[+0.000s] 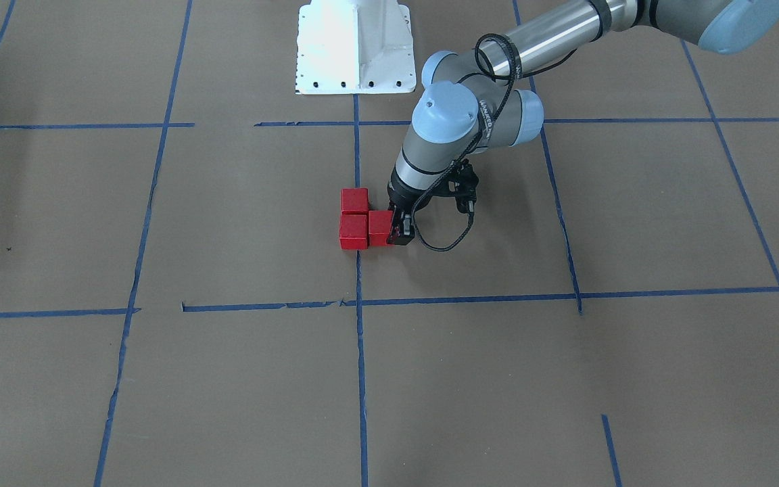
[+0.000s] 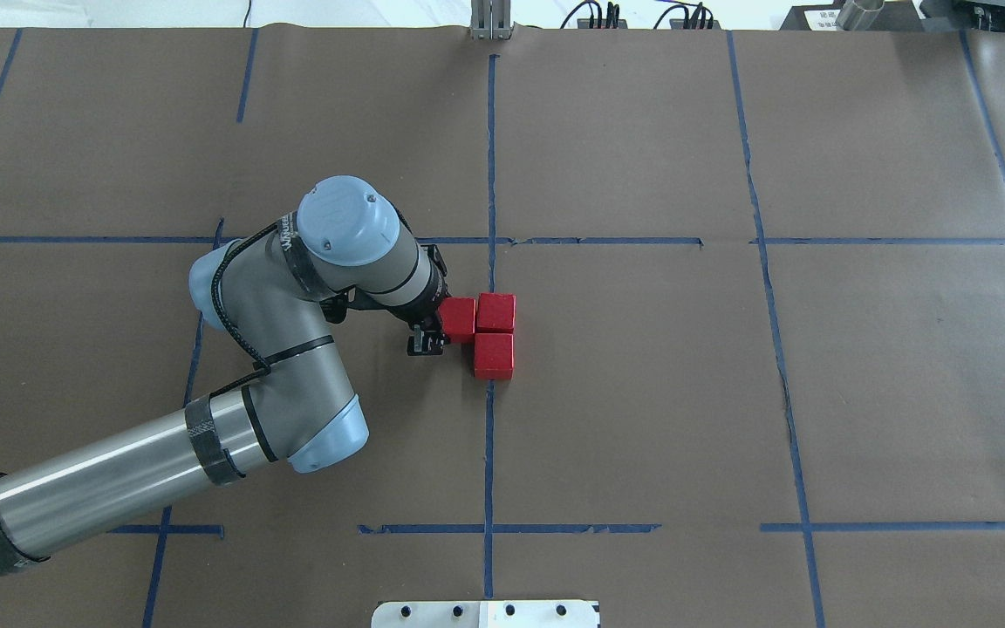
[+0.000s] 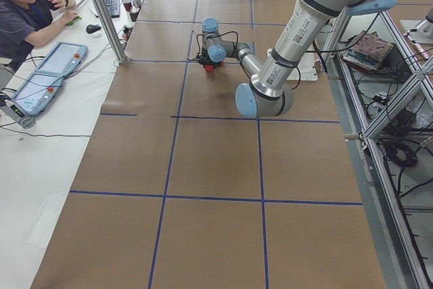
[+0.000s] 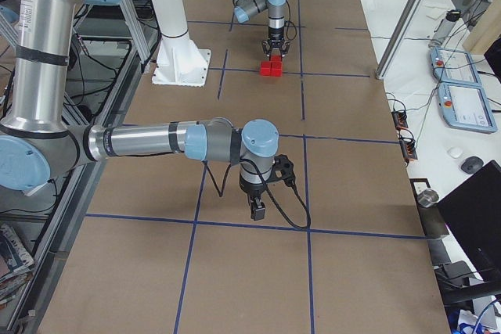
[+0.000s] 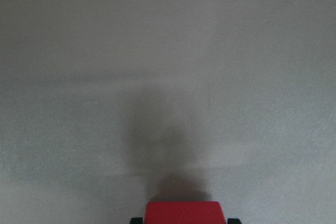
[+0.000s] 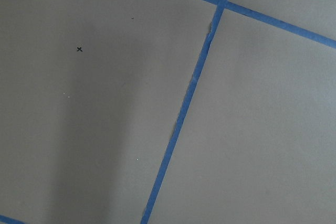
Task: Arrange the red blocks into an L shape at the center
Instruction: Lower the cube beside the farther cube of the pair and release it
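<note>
Though central, block [image 2: 461,319] within left hand [image 2: 444,324]

The left pincer [image 2: 433,337] points down at a slant, its fingertips [image 5: 136,220] pressed against either side of a red block [image 5: 182,212]. Above and behind it, the left wrist [image 2: 350,225] folds back into the long left forearm [image 2: 101,488]. The right pincer [image 4: 257,210] hangs straight down, well apart from the left one, beneath the level right forearm [image 4: 149,140]. Its jaws are parted wide.
</note>
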You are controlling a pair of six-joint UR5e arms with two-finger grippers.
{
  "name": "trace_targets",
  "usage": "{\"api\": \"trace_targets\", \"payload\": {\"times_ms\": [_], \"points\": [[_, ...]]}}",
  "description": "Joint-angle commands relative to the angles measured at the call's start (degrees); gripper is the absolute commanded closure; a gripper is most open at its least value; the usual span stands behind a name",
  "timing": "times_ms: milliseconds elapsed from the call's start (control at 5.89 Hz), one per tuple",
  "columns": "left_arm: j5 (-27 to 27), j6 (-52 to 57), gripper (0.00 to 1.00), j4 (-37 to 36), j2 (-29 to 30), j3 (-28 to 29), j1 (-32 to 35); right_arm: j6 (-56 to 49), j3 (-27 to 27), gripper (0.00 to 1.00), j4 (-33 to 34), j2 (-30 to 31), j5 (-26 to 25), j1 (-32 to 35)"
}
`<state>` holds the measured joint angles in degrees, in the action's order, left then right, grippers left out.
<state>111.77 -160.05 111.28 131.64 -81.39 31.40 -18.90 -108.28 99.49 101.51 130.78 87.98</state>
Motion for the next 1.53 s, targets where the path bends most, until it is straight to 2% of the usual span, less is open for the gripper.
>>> {"api": "trace_targets", "payload": {"times_ms": [0, 680, 1019, 1189, 1359], "points": [[-0.06, -0.26, 0.68, -0.01, 0.02, 0.01, 0.07, 0.0, 0.0, 0.0, 0.0, 0.0, 0.0, 0.0], [-0.06, -1.58, 0.67, -0.01, 0.19, 0.09, 0.77, 0.0, 0.0, 0.0, 0.0, 0.0, 0.0, 0.0], [-0.06, -1.49, 0.58, 0.07, 0.19, 0.09, 0.68, 0.0, 0.0, 0.0, 0.0, 0.0, 0.0, 0.0], [-0.15, -1.49, 0.36, 0.08, 0.19, 0.09, 0.68, 0.0, 0.0, 0.0, 0.0, 0.0, 0.0, 0.0], [-0.15, -1.32, 0.0, 0.16, 0.19, 0.09, 0.77, 0.0, 0.0, 0.0, 0.0, 0.0, 0.0, 0.0]]}}
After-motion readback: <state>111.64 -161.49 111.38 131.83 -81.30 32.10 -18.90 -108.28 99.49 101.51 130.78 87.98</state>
